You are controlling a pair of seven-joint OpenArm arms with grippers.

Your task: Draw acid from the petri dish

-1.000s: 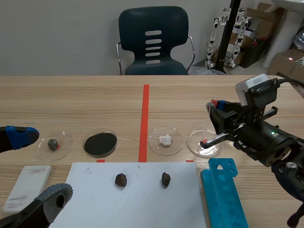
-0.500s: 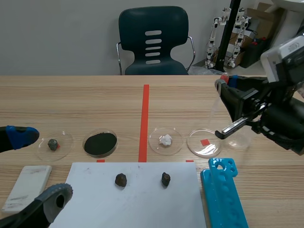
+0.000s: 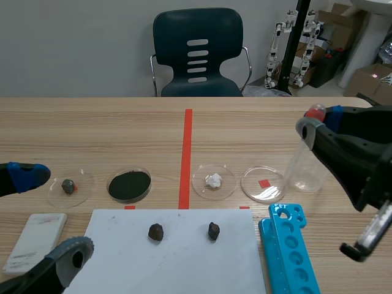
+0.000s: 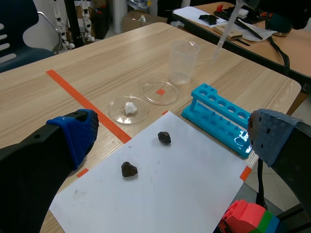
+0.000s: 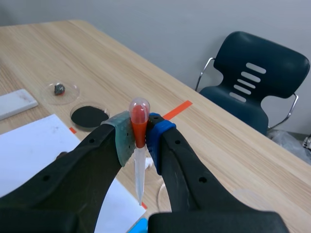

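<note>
Wooden table [image 3: 122,128] bears a clear petri dish [image 3: 254,187] beside a beaker [image 3: 303,168]; right gripper [image 5: 139,133] pinches a pipette [image 5: 139,170], left gripper [image 4: 172,133] gapes.

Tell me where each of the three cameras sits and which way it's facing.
Scene view: between the arms, facing across the table to the chair; the open left gripper shows low on one side, the right gripper on the other.
Left wrist view: on the left arm, looking forward and down past that gripper at the white paper and blue rack.
Right wrist view: on the right arm, looking past its gripper, shut on the pipette, toward the chair.
Shared: the pipette shows in all three.
</note>
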